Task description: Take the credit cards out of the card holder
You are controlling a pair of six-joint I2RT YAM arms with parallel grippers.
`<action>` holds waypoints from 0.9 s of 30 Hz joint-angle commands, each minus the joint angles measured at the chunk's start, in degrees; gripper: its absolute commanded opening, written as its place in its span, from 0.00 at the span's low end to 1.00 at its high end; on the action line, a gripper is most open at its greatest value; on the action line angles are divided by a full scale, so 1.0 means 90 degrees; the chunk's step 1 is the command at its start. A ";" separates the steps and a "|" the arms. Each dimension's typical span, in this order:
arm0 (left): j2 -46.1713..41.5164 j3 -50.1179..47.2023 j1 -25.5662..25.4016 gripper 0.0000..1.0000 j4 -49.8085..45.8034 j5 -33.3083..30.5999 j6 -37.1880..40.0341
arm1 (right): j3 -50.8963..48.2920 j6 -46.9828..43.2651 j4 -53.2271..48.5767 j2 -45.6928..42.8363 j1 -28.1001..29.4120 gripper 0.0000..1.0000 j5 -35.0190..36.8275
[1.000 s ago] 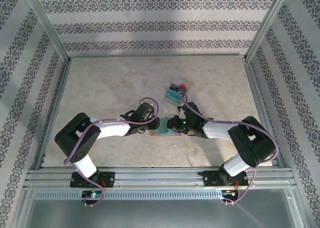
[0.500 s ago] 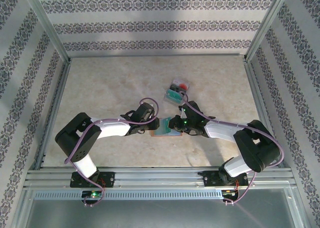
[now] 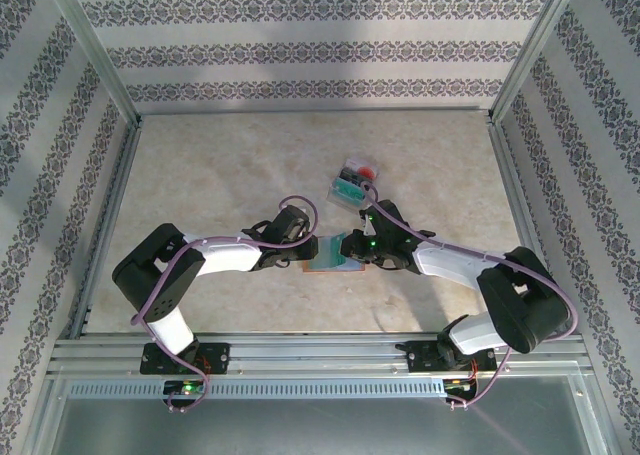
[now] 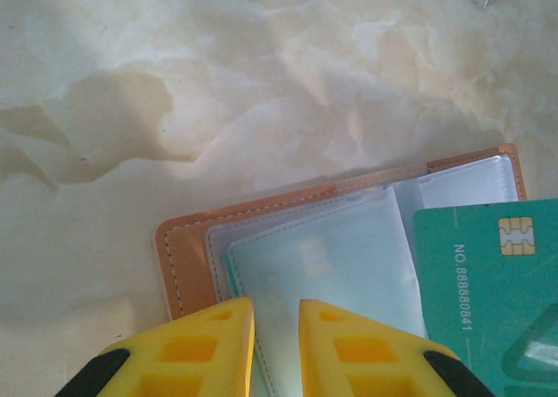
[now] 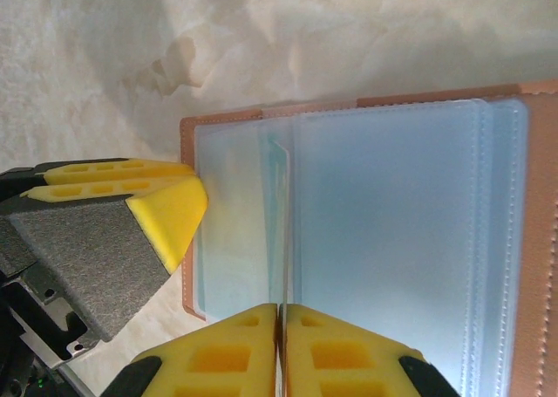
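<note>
Slippage looms: right gripper [image 5: 281, 310] pinches the teal card [image 4: 488, 284] edge-on, while left gripper [image 4: 276, 314], nearly closed on the card holder [image 4: 187, 257], may let it drag along

Bright, diffuse light — faint soft shadows; pale glare on the card holder [image 4: 314, 253] — wrist views hazy.

White-black arms [image 3: 228, 258], purple cables [image 3: 298, 198]

Left wrist view: teal card [image 4: 488, 284] cut off by right and bottom edges, card holder [image 4: 187, 257] near edge hidden under left pincer [image 4: 276, 314], grip on sleeve unclear; top view: card pile [image 3: 352, 180] too small to count.
</note>
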 commanded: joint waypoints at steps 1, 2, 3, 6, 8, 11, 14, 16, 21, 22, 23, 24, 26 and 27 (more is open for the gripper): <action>0.0059 -0.0107 0.0096 0.22 -0.0112 -0.0068 -0.0087 | 0.0209 -0.0258 -0.0435 -0.0180 0.0001 0.12 0.0286; 0.0049 -0.0116 0.0106 0.22 -0.0125 -0.0068 -0.0071 | 0.0238 -0.0296 -0.0517 -0.0211 0.0010 0.12 0.0326; 0.0040 -0.0130 0.0116 0.23 -0.0129 -0.0077 -0.0072 | 0.0258 -0.0325 -0.0594 -0.0250 -0.0004 0.12 0.0356; 0.0003 -0.0132 0.0150 0.23 -0.0151 -0.0087 -0.0043 | 0.0330 -0.0426 -0.0784 -0.0376 -0.0018 0.12 0.0435; -0.0029 -0.0119 0.0165 0.23 -0.0163 -0.0091 -0.0012 | 0.0378 -0.0505 -0.0900 -0.0459 -0.0012 0.12 0.0501; -0.0087 -0.0104 0.0165 0.26 -0.0181 -0.0078 0.0040 | 0.0484 -0.0645 -0.1138 -0.0557 -0.0033 0.11 0.0589; -0.0117 -0.0013 0.0180 0.30 -0.0239 0.0004 0.0098 | 0.0646 -0.0813 -0.1457 -0.0646 -0.0036 0.11 0.0733; -0.0136 0.0078 0.0176 0.32 -0.0311 0.0030 0.0157 | 0.0719 -0.0905 -0.1619 -0.0702 -0.0038 0.11 0.0818; -0.0344 0.0152 0.0214 0.39 -0.0427 -0.0024 0.0278 | 0.0835 -0.1049 -0.1873 -0.0839 -0.0073 0.11 0.0938; -0.0396 0.0164 0.0223 0.40 -0.0476 -0.0045 0.0308 | 0.0847 -0.1072 -0.1903 -0.0856 -0.0074 0.11 0.0956; -0.0469 0.0170 0.0228 0.42 -0.0545 -0.0092 0.0346 | 0.0867 -0.1102 -0.1925 -0.0871 -0.0088 0.11 0.0976; -0.0554 0.0186 0.0233 0.45 -0.0632 -0.0147 0.0393 | 0.0892 -0.1131 -0.1958 -0.0871 -0.0099 0.11 0.0992; -0.0721 0.0186 0.0241 0.49 -0.0764 -0.0262 0.0473 | 0.0946 -0.1198 -0.2008 -0.0863 -0.0126 0.11 0.1007; -0.0815 0.0181 0.0248 0.53 -0.0837 -0.0323 0.0506 | 0.0974 -0.1229 -0.2040 -0.0843 -0.0140 0.11 0.1016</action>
